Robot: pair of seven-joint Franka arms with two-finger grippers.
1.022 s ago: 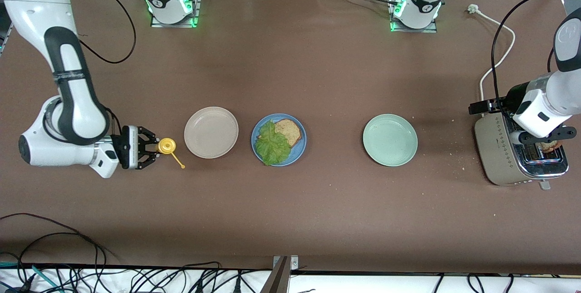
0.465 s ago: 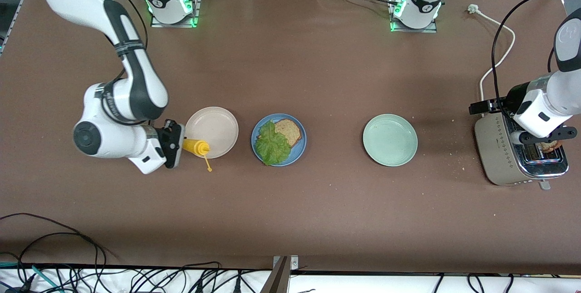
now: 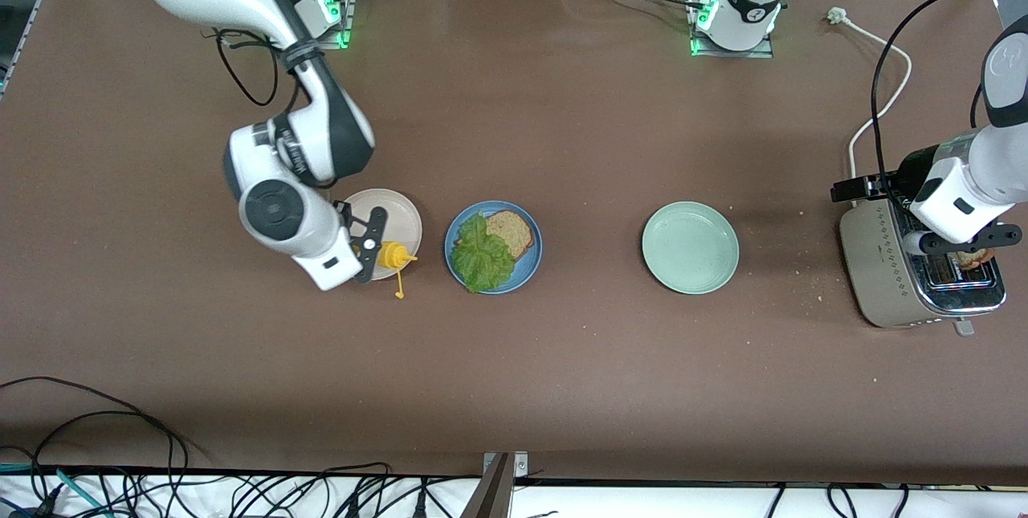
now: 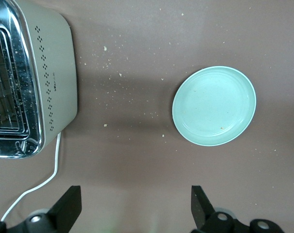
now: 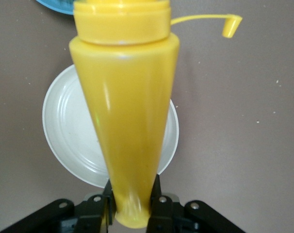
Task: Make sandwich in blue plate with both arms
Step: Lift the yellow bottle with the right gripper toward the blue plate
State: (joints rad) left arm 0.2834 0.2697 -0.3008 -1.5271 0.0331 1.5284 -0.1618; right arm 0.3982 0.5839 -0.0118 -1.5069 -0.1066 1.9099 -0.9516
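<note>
Now the right pincer has swung in over the beige plate, squeezing a yellow bottle. Just beside it sits the blue plate with bread and lettuce. Over the toaster, the left pincer waits wide open, holding nothing.

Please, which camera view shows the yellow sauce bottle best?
The right wrist view. The yellow bottle fills it, with its base shut in the right gripper and its cap hanging open on a strap. The front view shows the bottle only small, over the beige plate. The left wrist view does not show it.
</note>
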